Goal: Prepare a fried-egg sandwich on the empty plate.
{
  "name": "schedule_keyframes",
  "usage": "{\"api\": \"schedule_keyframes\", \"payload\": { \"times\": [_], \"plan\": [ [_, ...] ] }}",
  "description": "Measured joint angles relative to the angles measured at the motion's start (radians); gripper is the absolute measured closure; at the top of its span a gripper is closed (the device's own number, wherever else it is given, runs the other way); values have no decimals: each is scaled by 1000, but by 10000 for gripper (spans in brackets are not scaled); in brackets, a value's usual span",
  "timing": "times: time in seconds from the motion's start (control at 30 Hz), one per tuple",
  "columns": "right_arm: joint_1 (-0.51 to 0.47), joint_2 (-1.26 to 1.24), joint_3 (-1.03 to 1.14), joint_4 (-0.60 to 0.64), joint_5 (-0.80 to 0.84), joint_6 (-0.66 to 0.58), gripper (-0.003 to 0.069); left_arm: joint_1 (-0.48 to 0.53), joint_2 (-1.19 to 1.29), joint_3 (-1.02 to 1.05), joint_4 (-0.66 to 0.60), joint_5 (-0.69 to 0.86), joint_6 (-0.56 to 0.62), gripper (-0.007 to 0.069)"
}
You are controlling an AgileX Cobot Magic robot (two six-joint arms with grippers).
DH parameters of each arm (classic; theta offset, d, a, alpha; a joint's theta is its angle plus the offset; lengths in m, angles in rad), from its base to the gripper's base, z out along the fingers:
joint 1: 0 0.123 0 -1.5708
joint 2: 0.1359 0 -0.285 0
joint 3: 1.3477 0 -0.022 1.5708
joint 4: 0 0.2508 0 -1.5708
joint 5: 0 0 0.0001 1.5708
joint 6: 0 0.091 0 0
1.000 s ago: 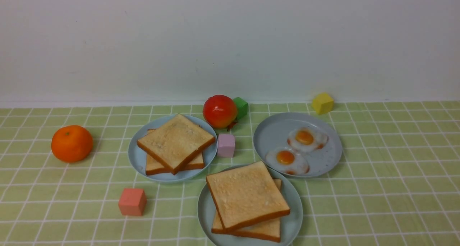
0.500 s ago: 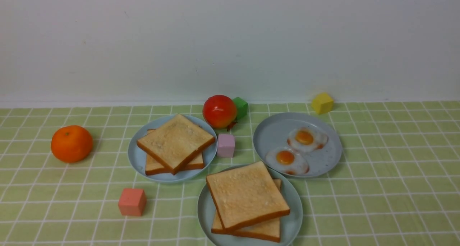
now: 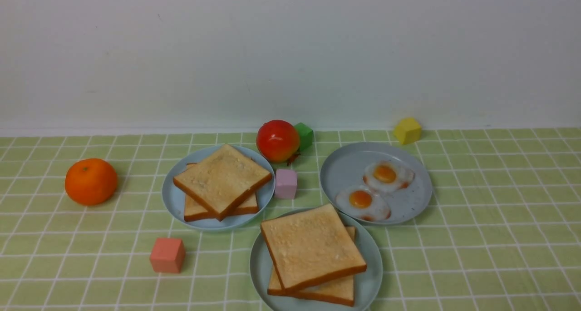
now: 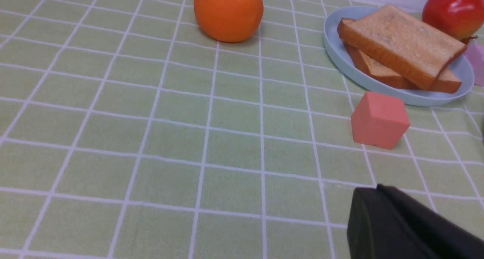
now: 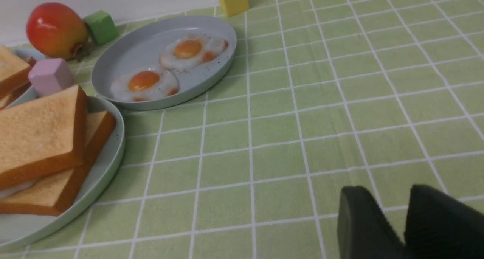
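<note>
Fried-egg sandwich (image 3: 313, 252) sits on the empty plate (image 3: 373, 274) at the middle of the table's near edge: two toast slices stacked, the upper one turned slightly askew. Nothing on the table (image 3: 490, 238) has moved over the last second, and neither arm appears in the front view, so the stack seems finished and the task looks done or nearly so. Behind it, toward the far edge, are a plate of spare toast (image 3: 221, 182) and a plate with two fried eggs (image 3: 373, 189). The egg inside the sandwich is hard to confirm; the right wrist view shows only a pale sliver between the slices. The plate's nearest rim is cut off. The right claw (image 5: 406, 198) hovers over bare cloth, fingers partly open and holding nothing. Only the dark fingers of the left claw (image 4: 378, 213) show, and the claw is shut.
</note>
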Motion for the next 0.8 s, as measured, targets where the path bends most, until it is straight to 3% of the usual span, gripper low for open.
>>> {"api": "schedule_keyframes", "payload": {
  "times": [0.8],
  "plan": [
    [0,0,1,-1,-6,0,424,0,0,0,0,1,0,599]
  ]
}}
